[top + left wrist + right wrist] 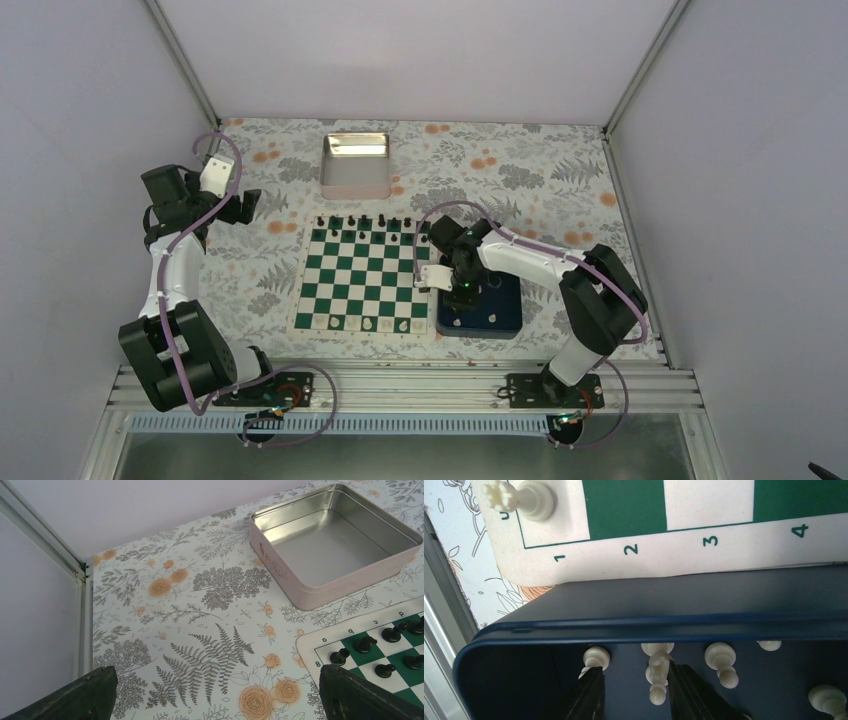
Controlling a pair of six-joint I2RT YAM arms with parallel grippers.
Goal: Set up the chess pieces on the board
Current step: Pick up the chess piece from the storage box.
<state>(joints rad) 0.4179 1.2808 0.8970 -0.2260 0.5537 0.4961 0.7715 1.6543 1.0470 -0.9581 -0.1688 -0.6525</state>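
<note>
The green and white board (355, 262) lies mid-table, with black pieces (365, 222) along its far edge and several white chess pieces (368, 324) on its near row. My right gripper (457, 290) is open and low inside the dark blue tray (505, 318). In the right wrist view, its fingers (685, 690) straddle a white piece (657, 674) that lies against the right finger. Another white piece (597, 657) sits at the left fingertip. A white rook (524, 497) stands on the board's corner square. My left gripper (238, 205) is open and empty, left of the board.
A shiny metal tin (355, 165) stands behind the board and also shows in the left wrist view (335, 535). More white pieces (722, 663) lie in the tray. The tray wall (674, 625) rises between the gripper and the board's border (649, 555).
</note>
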